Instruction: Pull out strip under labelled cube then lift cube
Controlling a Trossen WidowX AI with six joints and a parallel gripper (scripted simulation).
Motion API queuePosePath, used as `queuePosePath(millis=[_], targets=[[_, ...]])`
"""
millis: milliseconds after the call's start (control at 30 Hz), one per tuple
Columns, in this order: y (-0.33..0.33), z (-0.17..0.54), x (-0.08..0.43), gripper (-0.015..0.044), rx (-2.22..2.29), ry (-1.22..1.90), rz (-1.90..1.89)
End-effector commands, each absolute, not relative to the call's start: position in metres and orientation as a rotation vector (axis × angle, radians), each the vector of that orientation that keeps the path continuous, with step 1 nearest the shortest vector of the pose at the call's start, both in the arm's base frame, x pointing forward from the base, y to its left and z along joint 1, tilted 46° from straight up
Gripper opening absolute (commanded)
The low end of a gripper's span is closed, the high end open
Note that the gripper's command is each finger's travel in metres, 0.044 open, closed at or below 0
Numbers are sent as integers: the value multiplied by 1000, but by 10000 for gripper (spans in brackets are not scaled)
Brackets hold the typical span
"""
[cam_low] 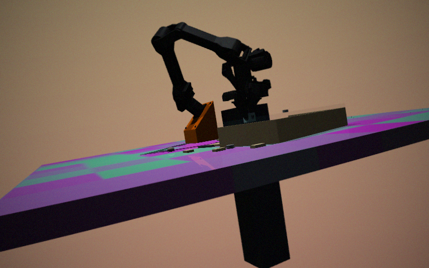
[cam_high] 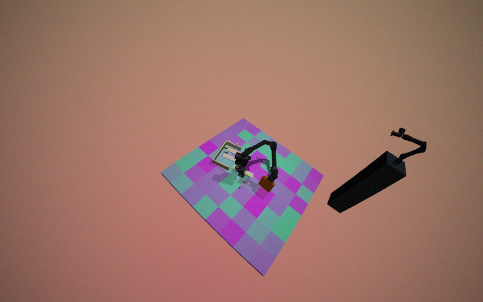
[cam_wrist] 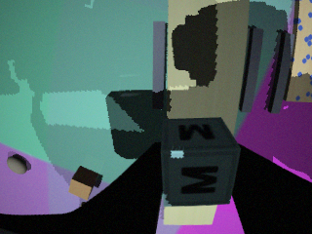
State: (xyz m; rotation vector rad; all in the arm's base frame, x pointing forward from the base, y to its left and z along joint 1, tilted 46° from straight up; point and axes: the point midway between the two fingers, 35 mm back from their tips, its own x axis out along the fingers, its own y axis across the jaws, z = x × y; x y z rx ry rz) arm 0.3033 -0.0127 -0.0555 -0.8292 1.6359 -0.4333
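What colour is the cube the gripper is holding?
Dark grey cube with black M markings, best seen in the wrist view.

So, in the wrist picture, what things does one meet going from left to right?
Small tan block → cube marked M, gripped by the gripper → blue-dotted strip at the right edge.
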Motion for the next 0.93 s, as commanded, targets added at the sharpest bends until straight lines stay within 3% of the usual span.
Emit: queuePosePath(millis=[0,900], targets=[[-1,-45,302,0,-824,1638,-431],[12,-32,302,0,-824,1638,-430]])
